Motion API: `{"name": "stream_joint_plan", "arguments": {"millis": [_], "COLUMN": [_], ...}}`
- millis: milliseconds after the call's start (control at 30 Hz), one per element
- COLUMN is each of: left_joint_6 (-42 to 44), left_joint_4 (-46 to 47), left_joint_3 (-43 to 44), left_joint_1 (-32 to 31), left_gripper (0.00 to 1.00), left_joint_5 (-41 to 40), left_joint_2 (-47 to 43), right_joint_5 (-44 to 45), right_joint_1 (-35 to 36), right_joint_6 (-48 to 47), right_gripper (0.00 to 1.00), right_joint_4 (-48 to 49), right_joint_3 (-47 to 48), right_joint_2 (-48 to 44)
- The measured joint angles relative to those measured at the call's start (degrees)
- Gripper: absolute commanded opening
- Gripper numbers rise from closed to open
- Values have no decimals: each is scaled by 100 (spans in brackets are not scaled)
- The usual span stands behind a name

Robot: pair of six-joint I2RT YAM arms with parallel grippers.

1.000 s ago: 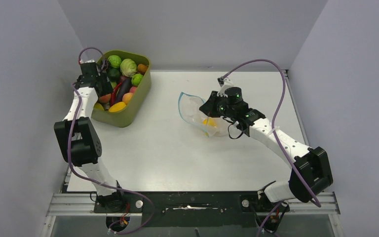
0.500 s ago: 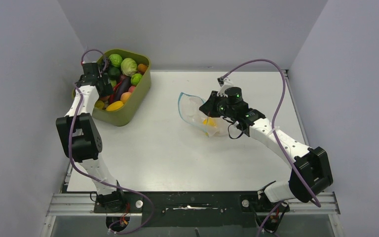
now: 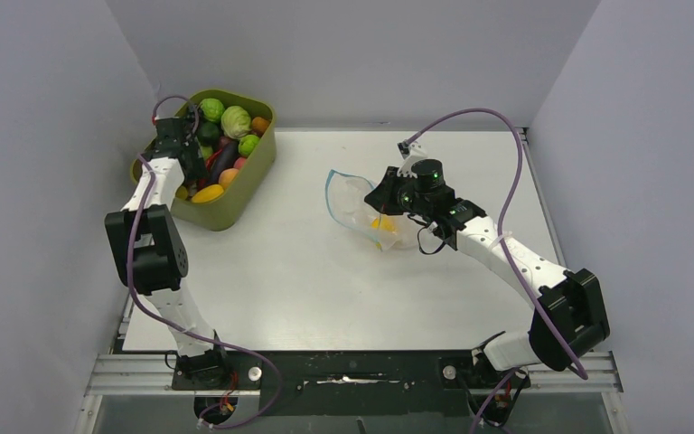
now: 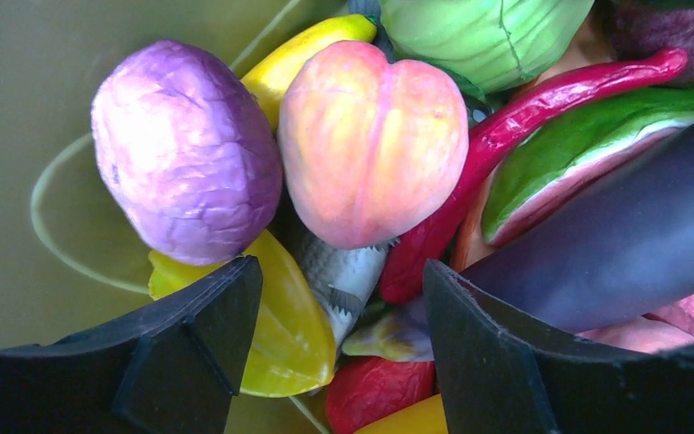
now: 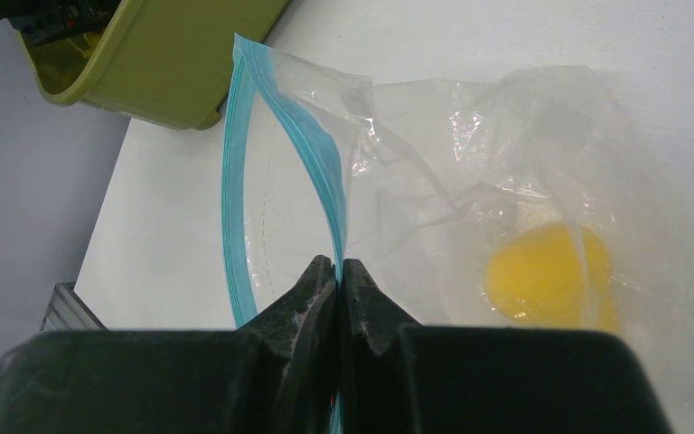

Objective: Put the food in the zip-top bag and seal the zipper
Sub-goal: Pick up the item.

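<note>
The olive-green tub (image 3: 235, 203) at the back left holds the toy food. My left gripper (image 3: 183, 154) is inside it, open and empty (image 4: 342, 298). Just beyond its fingertips lie a peach (image 4: 372, 140), a purple lumpy piece (image 4: 185, 149), a yellow piece (image 4: 280, 325), a red chilli (image 4: 524, 113) and a dark eggplant (image 4: 633, 235). My right gripper (image 3: 387, 192) is shut (image 5: 338, 271) on one lip of the teal-blue zipper (image 5: 325, 185) of the clear zip-top bag (image 3: 361, 212). The bag's mouth gapes open (image 5: 262, 226). A yellow food piece (image 5: 547, 276) lies inside the bag.
The tub's rim (image 5: 172, 86) shows beyond the bag in the right wrist view. A green cabbage (image 3: 235, 122) and other pieces fill the tub's far half. Grey walls close in the table on the left, back and right.
My left gripper has moved a little lower, deeper into the tub. The right arm and the bag have not moved.
</note>
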Motion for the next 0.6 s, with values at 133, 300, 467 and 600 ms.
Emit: {"name": "stream_joint_plan", "arguments": {"millis": [133, 300, 467, 600], "left_joint_6": [17, 42, 20, -35], "left_joint_4": [35, 76, 74, 116], "left_joint_3": [-79, -101, -173, -321], "left_joint_1": [-28, -122, -262, -275], "left_gripper": [51, 47, 41, 58], "left_joint_5": [-11, -92, -81, -50], "left_joint_2": [0, -9, -168, -494], "right_joint_5": [-2, 0, 0, 0], "right_joint_1": [0, 0, 0, 0], "right_joint_6": [0, 0, 0, 0], "right_gripper": [0, 0, 0, 0], "right_joint_4": [0, -2, -4, -2], "right_joint_3": [0, 0, 0, 0], "right_joint_2": [0, -24, -98, -129]}}
